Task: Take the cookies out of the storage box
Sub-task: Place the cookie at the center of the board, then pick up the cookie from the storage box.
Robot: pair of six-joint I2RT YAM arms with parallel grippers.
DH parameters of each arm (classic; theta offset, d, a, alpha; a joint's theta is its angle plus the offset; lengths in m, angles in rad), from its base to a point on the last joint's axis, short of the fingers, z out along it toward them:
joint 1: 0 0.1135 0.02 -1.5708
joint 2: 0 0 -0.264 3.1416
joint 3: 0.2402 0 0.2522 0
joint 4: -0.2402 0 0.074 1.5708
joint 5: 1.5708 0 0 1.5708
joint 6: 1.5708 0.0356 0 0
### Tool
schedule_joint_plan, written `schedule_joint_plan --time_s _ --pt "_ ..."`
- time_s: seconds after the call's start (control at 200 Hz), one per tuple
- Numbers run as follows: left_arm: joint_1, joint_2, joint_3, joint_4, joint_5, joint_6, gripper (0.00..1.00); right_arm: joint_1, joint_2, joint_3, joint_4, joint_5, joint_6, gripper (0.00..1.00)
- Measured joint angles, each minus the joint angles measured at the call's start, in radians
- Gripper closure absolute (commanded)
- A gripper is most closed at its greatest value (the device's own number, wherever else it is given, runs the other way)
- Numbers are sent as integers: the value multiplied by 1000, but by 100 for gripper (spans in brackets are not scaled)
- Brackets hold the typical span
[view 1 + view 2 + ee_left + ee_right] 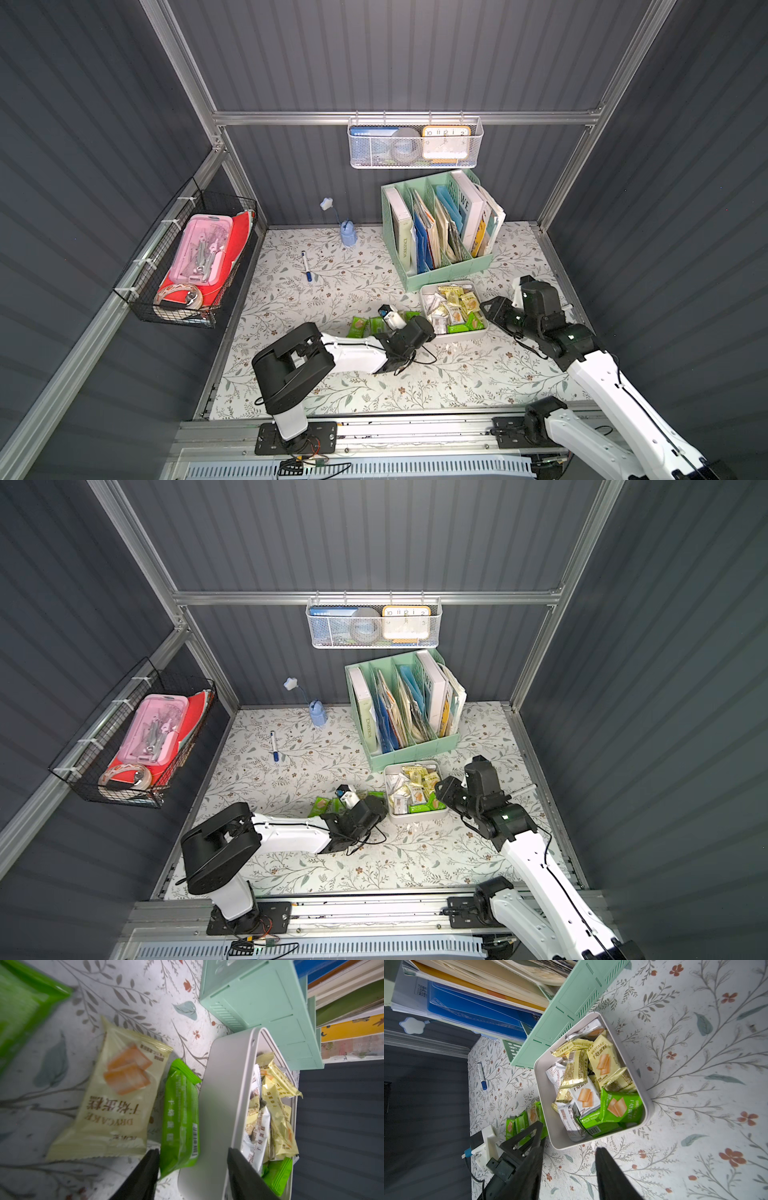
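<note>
The left arm (353,355) and the right arm (602,372) have white shells, round black joints and thin black cables (351,342).

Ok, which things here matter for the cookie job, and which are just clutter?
Job: storage box, cookies inside it, cookies already out beside it.
Clutter: mint file organiser, pen, blue lamp, white mesh basket, black wire basket.

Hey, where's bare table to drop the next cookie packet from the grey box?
Bare floral tabletop lies between the blue-capped white pen, the mint-green file organiser and the green cookie packets. Also free: the front strip along the metal rail. Crowded: between those packets and the light-grey plastic storage box, around the left fingers.
</note>
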Motion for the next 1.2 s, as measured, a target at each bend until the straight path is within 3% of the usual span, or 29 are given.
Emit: schedule_joint_plan --time_s 0.28,0.53,0.805,0.93,1.066,1.201 --pt "-25 -144 90 -227 -125 -2 37 0 54 0 17 -39 -7 54" --pt "-5 -218 110 -257 -131 102 38 7 154 0 26 -58 -32 54" --pt "241 -285 60 -55 5 319 38 26 371 69 43 -36 -68 51" --pt "312 -285 85 -32 40 407 38 26 480 148 27 -38 -69 48" --pt "367 -285 163 -69 64 411 38 26 523 227 17 -87 2 46" --pt "405 -303 190 -127 72 321 38 27 521 240 41 -132 148 46"
